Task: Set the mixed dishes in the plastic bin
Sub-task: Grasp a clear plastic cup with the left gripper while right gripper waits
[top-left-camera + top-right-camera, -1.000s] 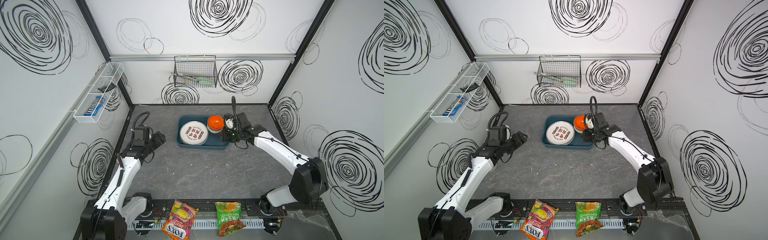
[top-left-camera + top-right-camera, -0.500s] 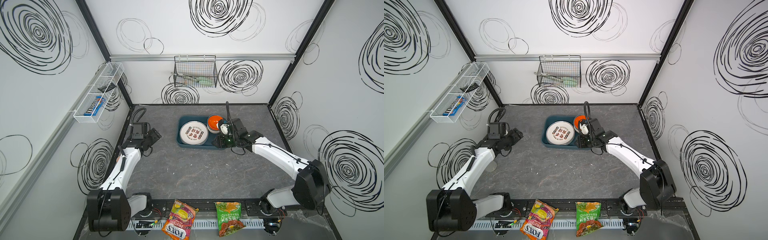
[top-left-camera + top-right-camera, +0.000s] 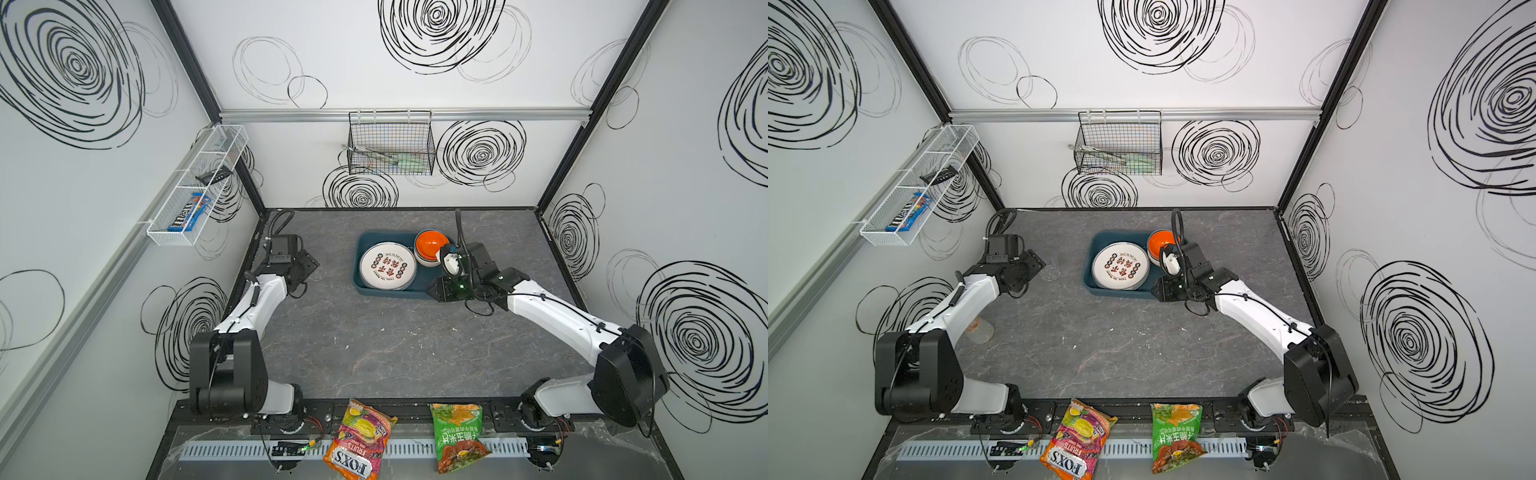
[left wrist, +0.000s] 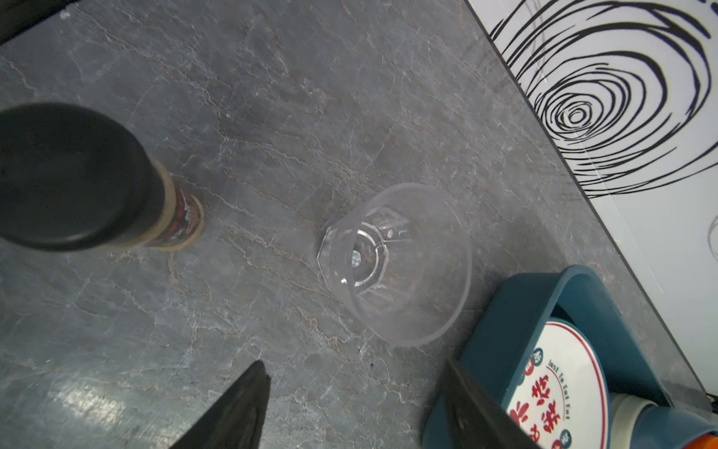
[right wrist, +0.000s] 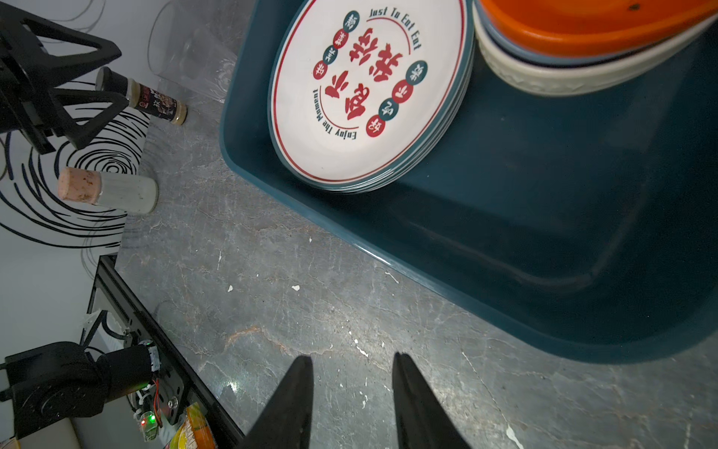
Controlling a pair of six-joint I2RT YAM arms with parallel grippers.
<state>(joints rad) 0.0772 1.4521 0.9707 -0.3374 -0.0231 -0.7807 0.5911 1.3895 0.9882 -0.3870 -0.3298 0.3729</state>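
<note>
Grey marbled tabletop point(image 3: 374, 340). Directly on it: teal plastic bin point(image 3: 390, 293), back-centre; clear cup point(image 4: 396, 264) upright, mouth up, near bin's left end w/ a gap; dark-capped spice jar point(image 4: 175, 221) upright, near cup; cork-topped jar point(image 5: 116, 190) further fwd, by left edge. Few white flecks point(image 5: 295, 287) in front of bin.

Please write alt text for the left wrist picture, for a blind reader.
A clear cup stands upright on the grey table, ahead of the open, empty left gripper. A dark-capped spice jar stands on one side of it, a teal bin with a plate on the other.
</note>
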